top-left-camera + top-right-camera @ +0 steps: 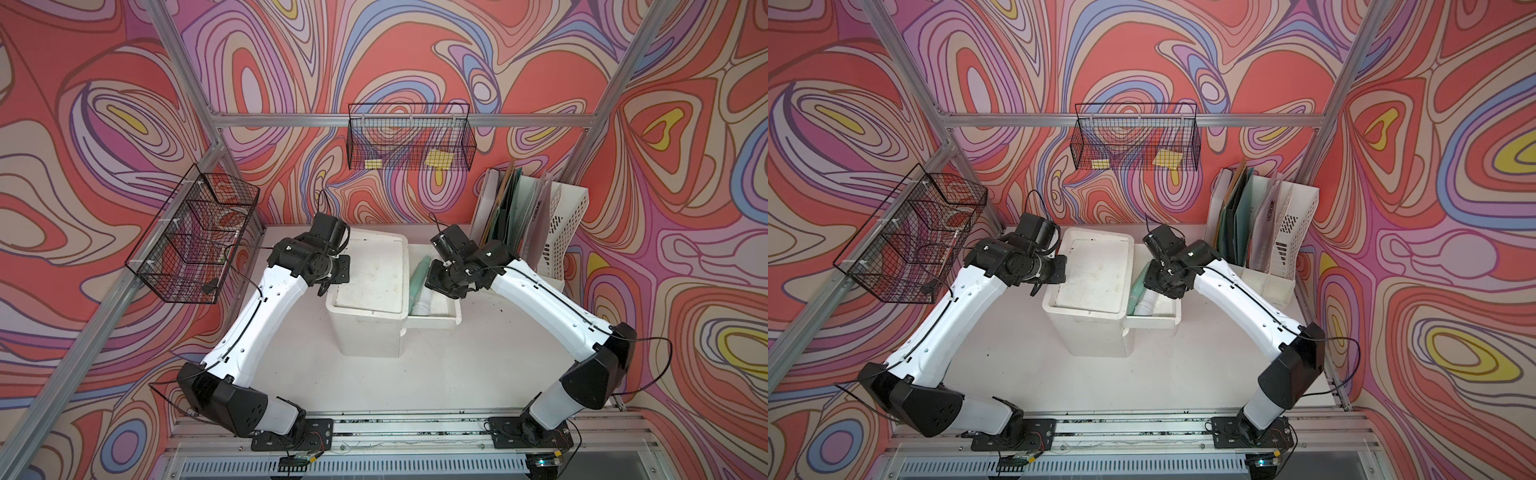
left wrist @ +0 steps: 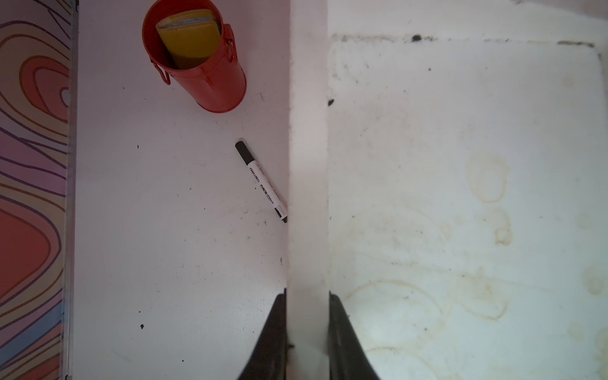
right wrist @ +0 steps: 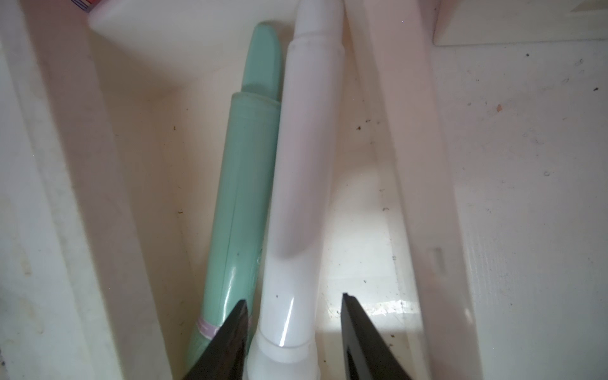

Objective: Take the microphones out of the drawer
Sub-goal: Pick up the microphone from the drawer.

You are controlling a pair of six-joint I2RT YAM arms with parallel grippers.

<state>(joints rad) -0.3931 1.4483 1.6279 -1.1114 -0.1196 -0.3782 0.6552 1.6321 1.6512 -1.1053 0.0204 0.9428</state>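
Note:
A white cabinet (image 1: 370, 274) stands mid-table with its drawer (image 1: 432, 322) pulled out to its right. In the drawer lie a white microphone (image 3: 306, 164) and, beside it, a green stick-shaped item (image 3: 250, 171); both top views show the microphone's head (image 1: 422, 307) (image 1: 1144, 307). My right gripper (image 3: 294, 297) reaches down into the drawer, open, astride the microphone's handle. One finger sits close against the handle, the other stands apart from it. My left gripper (image 2: 307, 292) is shut on the cabinet's raised top rim (image 2: 307, 164) on the side away from the drawer (image 1: 328, 286).
A red cup (image 2: 204, 75) holding a yellow item and a black-capped marker (image 2: 261, 182) lie on the table left of the cabinet. A white file rack (image 1: 552, 232) stands at the back right. Wire baskets hang on the back wall (image 1: 409, 139) and left wall (image 1: 195, 237).

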